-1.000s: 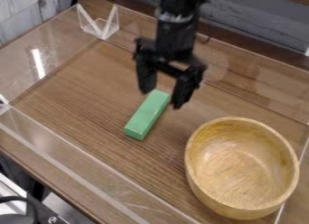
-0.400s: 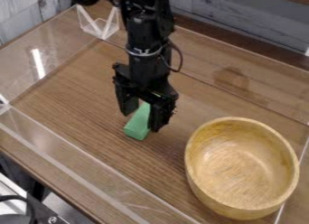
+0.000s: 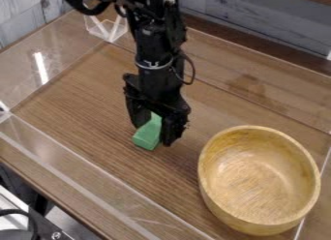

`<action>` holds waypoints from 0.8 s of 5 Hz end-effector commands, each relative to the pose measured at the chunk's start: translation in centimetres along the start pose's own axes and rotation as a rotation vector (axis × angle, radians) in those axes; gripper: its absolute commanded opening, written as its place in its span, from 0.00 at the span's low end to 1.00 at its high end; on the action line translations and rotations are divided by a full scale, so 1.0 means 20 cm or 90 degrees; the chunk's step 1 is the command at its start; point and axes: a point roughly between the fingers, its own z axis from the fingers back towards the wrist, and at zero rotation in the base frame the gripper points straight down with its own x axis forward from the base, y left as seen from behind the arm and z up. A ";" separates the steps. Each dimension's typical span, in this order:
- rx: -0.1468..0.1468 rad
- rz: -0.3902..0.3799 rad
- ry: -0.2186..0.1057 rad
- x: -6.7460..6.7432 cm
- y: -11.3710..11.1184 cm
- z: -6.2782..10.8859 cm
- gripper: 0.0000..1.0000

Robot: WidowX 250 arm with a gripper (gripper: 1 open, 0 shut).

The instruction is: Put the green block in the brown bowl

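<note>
The robot arm [image 3: 151, 36] is showing an all-black, glossy body with cables looping near its top, ending in a black gripper [image 3: 155, 125] with two blocky fingers [image 3: 172, 127].

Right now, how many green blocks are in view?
1. The green block lies on the table, left of the bowl, partly hidden between the open gripper fingers. No others visible.
</note>
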 end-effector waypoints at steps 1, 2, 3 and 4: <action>0.004 0.002 -0.027 0.04 0.02 0.01 1.00; 0.003 0.001 -0.032 0.05 0.02 -0.01 1.00; 0.001 0.001 -0.037 0.05 0.03 -0.03 1.00; -0.002 0.002 -0.039 0.06 0.03 -0.06 1.00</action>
